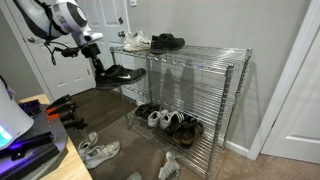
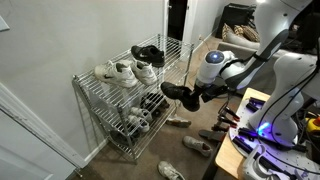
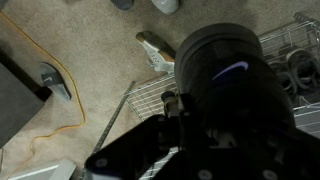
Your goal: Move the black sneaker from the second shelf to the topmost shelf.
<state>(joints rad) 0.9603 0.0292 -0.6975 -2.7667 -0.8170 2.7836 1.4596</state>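
Note:
My gripper (image 1: 97, 62) is shut on the black sneaker (image 1: 120, 73) and holds it in the air just in front of the silver wire rack, at about the height of the second shelf (image 1: 188, 83). Both exterior views show this; the sneaker (image 2: 180, 93) hangs below the gripper (image 2: 205, 90). The topmost shelf (image 1: 215, 52) carries white sneakers (image 1: 135, 41) and a dark pair (image 1: 167, 42). In the wrist view the black sneaker (image 3: 225, 95) fills much of the right half and hides the fingers, with wire shelving (image 3: 148, 97) beneath it.
Several shoes stand on the lowest tier (image 1: 170, 121). Loose sneakers lie on the floor in front of the rack (image 1: 100, 150) (image 2: 197, 145). An orange cord (image 3: 60, 90) runs across the carpet. A wall stands behind the rack, and a desk with electronics (image 2: 262, 150) is beside the arm.

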